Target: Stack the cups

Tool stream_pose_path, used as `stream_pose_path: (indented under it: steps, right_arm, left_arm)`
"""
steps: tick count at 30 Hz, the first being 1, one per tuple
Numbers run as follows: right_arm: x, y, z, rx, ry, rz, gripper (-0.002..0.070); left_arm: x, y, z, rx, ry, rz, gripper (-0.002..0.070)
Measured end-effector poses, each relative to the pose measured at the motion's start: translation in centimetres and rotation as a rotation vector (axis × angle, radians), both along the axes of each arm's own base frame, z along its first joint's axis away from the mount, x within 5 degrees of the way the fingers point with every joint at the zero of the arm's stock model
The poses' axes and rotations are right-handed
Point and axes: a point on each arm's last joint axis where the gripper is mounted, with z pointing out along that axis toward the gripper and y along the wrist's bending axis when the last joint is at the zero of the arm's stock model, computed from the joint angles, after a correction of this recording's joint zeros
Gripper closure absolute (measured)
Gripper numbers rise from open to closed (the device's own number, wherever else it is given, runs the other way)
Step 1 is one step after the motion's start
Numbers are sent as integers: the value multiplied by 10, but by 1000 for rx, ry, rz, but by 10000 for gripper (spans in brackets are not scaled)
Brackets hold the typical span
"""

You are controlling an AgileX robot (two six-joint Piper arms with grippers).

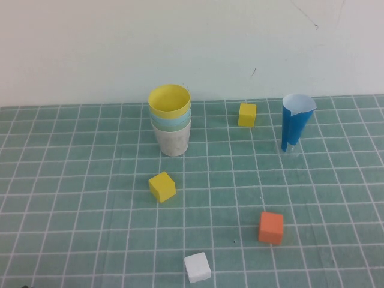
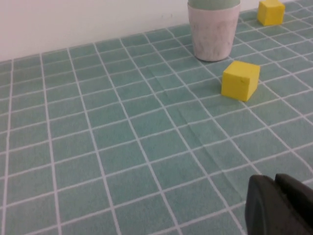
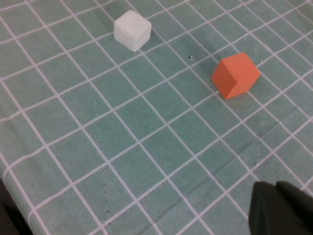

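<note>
The left gripper (image 2: 279,203) hangs well above the near left of the mat, jaws clenched on nothing; it shows only in its own wrist view, as a dark tip at the edge. The right gripper (image 3: 283,208) is likewise pressed closed and empty, well above the near right of the mat. Neither arm reaches into the high view, so both sit back at the robot's edge.

Nearest the robot lies a white cube (image 1: 197,267), then an orange cube (image 1: 271,227) a little farther and to the right, the two apart. Farther in, left of centre, sits a yellow cube (image 1: 162,186), near the stack but not touching it.

Behind that cube stand the cups (image 1: 170,120), nested in one upright stack: a pale speckled cup at the bottom, a green and a light blue rim showing above it, and the yellow one on top. No loose cup of that kind lies anywhere on the mat. I judge the stacking done, with nothing left but for the arms to stay clear.

To the right of the stack, well apart, is a second yellow cube (image 1: 246,114), and farther right a tall blue cone cup (image 1: 295,123), upright and alone.

The surface is a green mat (image 1: 72,204) ruled in white squares, lying flat with a faint crease. Behind it rises a plain white wall (image 1: 90,48) with a few small marks.
</note>
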Motion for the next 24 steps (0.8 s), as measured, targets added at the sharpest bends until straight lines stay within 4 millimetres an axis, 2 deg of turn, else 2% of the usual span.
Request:
stream_pose_path:
  steps: [13, 24]
  right_arm:
    - [0, 0, 0, 2, 1, 0, 678]
    - [0, 0, 0, 1, 2, 0, 678]
  left_arm:
    - [2, 10, -1, -51, 27, 204, 677]
    - [2, 11, -1, -85, 34, 223, 677]
